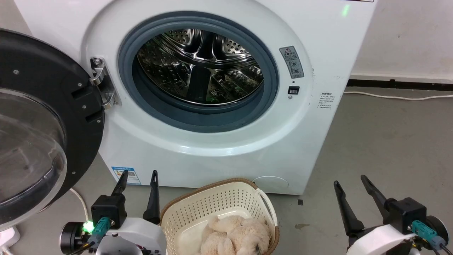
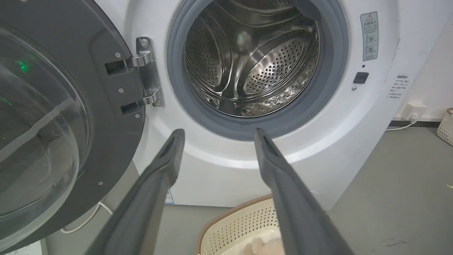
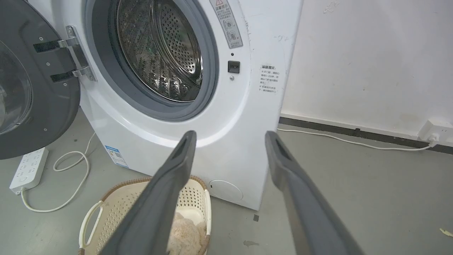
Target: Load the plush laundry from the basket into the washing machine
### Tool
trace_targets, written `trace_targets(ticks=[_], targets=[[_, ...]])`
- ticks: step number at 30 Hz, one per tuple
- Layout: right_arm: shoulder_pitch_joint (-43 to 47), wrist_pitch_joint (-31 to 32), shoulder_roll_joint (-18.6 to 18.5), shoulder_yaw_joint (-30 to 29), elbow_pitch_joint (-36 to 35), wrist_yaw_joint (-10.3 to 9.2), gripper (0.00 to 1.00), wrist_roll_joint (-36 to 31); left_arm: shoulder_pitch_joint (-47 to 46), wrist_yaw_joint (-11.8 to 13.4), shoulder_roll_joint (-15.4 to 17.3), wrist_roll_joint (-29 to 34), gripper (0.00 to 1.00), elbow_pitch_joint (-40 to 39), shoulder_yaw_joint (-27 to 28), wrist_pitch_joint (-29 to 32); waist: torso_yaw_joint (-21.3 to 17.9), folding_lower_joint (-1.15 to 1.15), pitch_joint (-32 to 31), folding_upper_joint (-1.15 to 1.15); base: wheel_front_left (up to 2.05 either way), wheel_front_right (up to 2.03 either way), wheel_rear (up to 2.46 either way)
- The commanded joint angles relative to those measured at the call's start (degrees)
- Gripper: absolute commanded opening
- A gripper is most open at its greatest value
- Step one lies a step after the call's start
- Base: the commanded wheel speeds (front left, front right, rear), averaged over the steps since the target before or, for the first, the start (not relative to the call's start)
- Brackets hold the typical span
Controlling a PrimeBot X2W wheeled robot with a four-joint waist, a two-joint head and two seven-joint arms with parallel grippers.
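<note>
Though near the basket [image 1: 212,202], left tool [image 1: 139,173] and right tool [image 1: 349,180] wide open, empty.

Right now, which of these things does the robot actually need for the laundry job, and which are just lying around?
For the job:
plush laundry, lying in the basket
washing machine, its door swung open
left gripper and right gripper, both open and empty

Just lying about:
power strip on the floor
white cable along the wall
wall socket
</note>
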Motion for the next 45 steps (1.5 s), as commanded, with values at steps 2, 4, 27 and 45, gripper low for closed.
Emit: trace_targets(ticks=[2, 4, 27, 45], targets=[[0.97, -0.81, -0.02, -0.22, 0.04, 0.01, 1.00, 0.85, 0.83, 0.44, 0.02, -0.86, 1.00, 0.01, -0.60, -0.75, 0.00, 0.00, 0.20, 0.00, 0.00, 0.00, 0.00], [1.04, -1.00, -0.02, -0.26, -0.01, 0.01, 1.00, 1.13, 0.71, 0.53, 0.02, -1.26, 1.00, 0.11, -0.83, -0.89, 0.00, 0.00, 0.40, 0.00, 0.00, 0.00, 0.00], [0.20, -3.00, -0.04, -1.62, -1.01, 0.01, 1.00, 4.44, -6.00, 1.44, 0.00, -7.21, 1.00, 8.61, -6.20, 0.14, -0.96, 0.00, 5.89, 0.00, 0.00, 0.00, 0.00], [-1.61, -5.42, -0.05, -3.30, -1.59, 0.02, 1.00, 7.80, -15.54, 2.57, 0.00, -15.09, 1.00, 23.77, -14.63, 3.03, -2.72, 0.00, 14.32, 0.00, 0.00, 0.00, 0.00]])
